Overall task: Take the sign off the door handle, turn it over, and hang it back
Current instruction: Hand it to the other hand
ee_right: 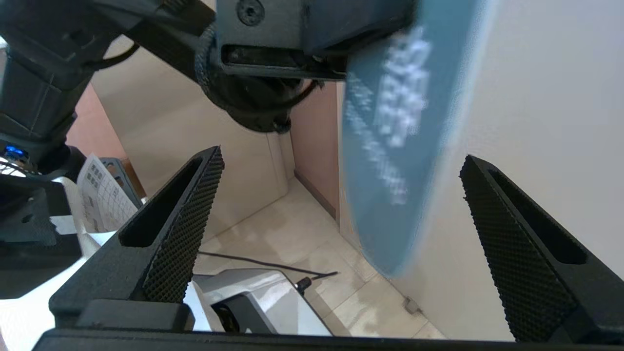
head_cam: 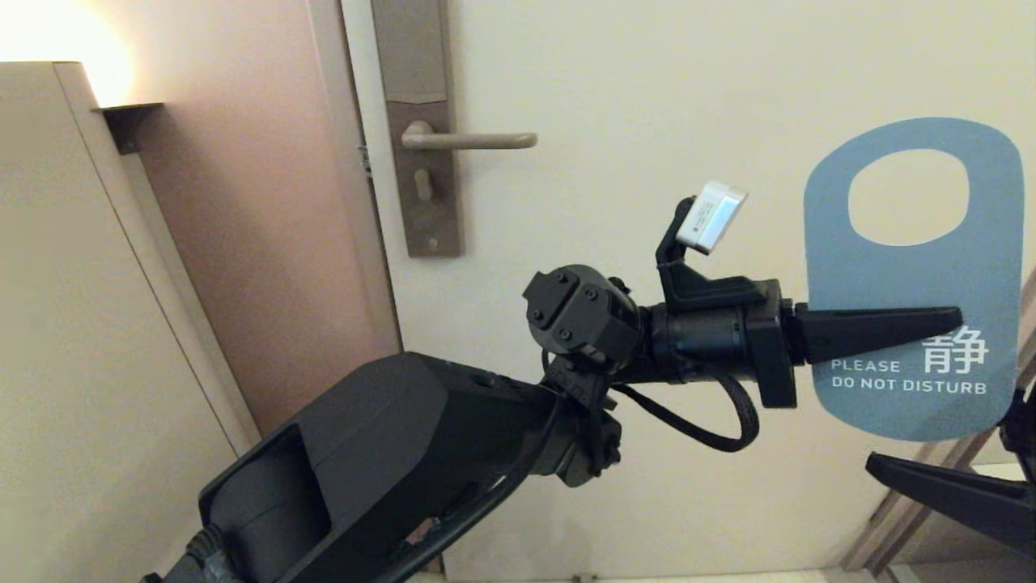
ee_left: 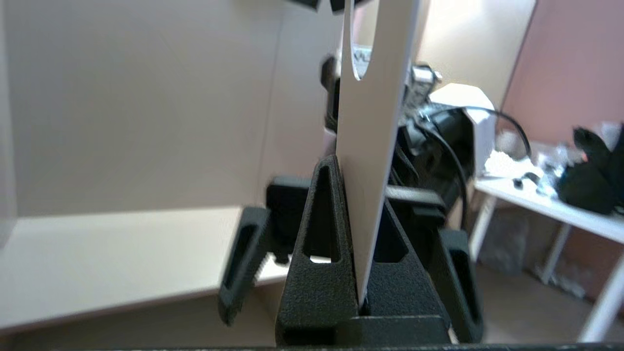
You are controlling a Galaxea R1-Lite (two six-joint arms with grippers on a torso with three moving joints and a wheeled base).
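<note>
The sign (head_cam: 914, 275) hangs in the air well to the right of the door handle (head_cam: 473, 140), its blue "DO NOT DISTURB" face toward my head camera and its oval hole at the top. My left gripper (head_cam: 931, 328) reaches in from the left and is shut on the sign's lower half. In the left wrist view the sign (ee_left: 373, 136) shows edge-on, pale face visible, pinched between the fingers of the left gripper (ee_left: 360, 214). My right gripper (ee_right: 341, 204) is open just under the sign (ee_right: 395, 161), whose lower end dips between the spread fingers without touching them. One right finger (head_cam: 947, 494) shows at the lower right.
The handle sits on a tall brown backplate (head_cam: 421, 129) near the pale door's (head_cam: 647, 81) left edge. A beige cabinet (head_cam: 81, 324) stands to the left. A table (ee_left: 551, 207) with cables and gear lies behind. Tiled floor (ee_right: 292, 234) and my base are below.
</note>
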